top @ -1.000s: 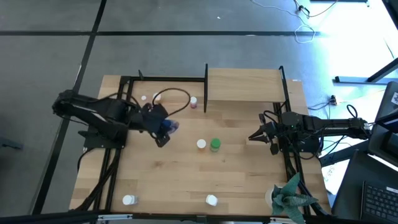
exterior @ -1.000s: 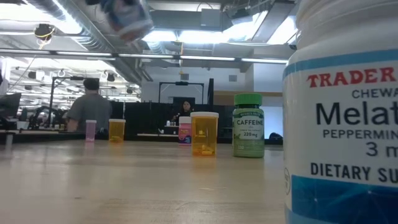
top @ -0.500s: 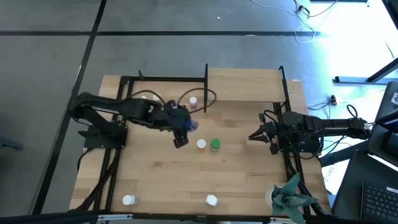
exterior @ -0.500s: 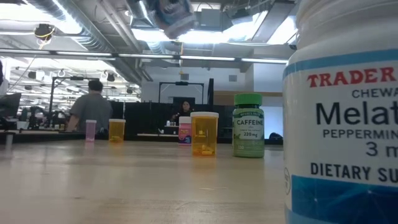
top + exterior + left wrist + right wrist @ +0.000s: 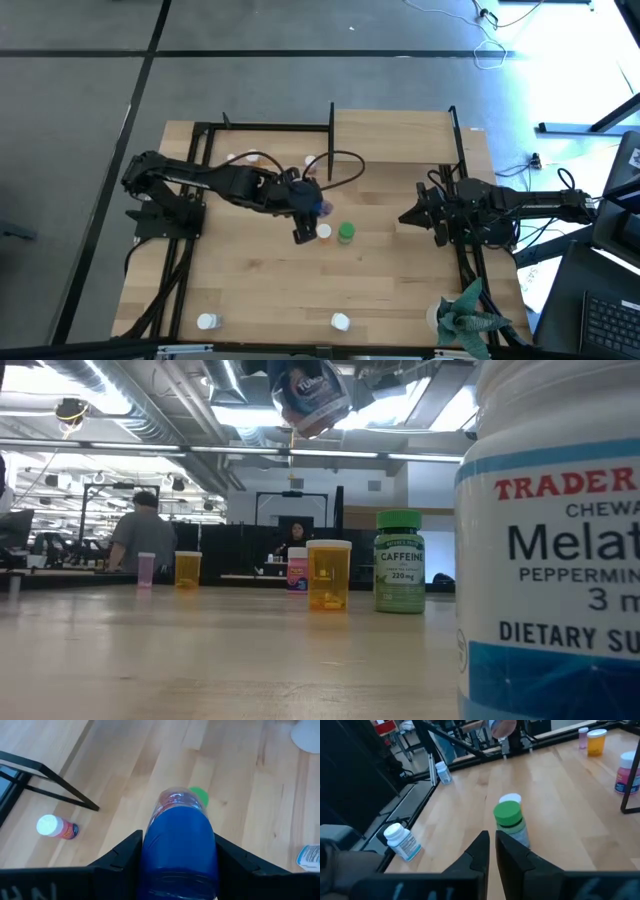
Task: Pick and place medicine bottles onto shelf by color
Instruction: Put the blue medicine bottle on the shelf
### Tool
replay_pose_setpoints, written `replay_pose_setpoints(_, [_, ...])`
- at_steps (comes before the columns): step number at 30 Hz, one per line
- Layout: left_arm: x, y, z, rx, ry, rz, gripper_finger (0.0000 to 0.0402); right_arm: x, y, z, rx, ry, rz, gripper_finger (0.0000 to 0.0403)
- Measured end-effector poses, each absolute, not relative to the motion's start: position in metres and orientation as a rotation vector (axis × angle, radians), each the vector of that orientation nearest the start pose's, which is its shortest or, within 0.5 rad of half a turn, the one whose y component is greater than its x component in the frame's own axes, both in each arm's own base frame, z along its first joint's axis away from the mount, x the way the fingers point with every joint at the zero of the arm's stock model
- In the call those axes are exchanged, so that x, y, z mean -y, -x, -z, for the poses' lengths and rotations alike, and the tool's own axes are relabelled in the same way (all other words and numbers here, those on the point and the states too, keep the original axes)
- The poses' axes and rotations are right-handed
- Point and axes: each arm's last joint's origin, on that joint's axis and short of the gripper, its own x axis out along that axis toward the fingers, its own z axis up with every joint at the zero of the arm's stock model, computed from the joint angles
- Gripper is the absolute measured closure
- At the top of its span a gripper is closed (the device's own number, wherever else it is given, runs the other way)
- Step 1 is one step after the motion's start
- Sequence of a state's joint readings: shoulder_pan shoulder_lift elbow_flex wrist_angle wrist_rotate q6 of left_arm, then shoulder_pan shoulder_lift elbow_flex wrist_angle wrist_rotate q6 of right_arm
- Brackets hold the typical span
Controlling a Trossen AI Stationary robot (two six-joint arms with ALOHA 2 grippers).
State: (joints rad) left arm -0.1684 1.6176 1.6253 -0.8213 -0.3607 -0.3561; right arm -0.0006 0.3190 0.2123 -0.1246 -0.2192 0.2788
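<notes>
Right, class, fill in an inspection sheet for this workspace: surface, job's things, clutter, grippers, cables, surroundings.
Surface: light wood table.
Job's things: blue bottle carried in the air; green-capped bottle beside an orange one mid-table; pink bottle near the shelf; two white bottles at the near edge.
Clutter: green paper plant at a table corner.
Grippers: left gripper shut on the blue bottle above mid-table; right gripper shut, waiting at the right edge.
Cables: black cable looping off the left arm.
Surroundings: people in the room behind.
</notes>
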Motion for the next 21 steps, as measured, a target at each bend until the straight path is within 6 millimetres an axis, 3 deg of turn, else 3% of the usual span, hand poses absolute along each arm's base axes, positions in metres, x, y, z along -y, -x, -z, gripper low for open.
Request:
replay_pose_setpoints(6, [0.047,-0.338,-0.363,-0.726,0.129,-0.315,0.0232,-0.006,-0.114,-0.201,-0.22,-0.271,-0.191,0.0335])
replay_pose_setpoints(12, [0.048,-0.338,-0.363,-0.729,0.141,-0.306,0.0232,-0.006,-0.114,-0.206,-0.163,-0.192,-0.192,0.0265])
replay_pose_setpoints(21, [0.048,-0.338,-0.363,-0.73,0.141,-0.304,0.0232,-0.001,-0.115,-0.209,-0.11,-0.147,-0.034,0.0159])
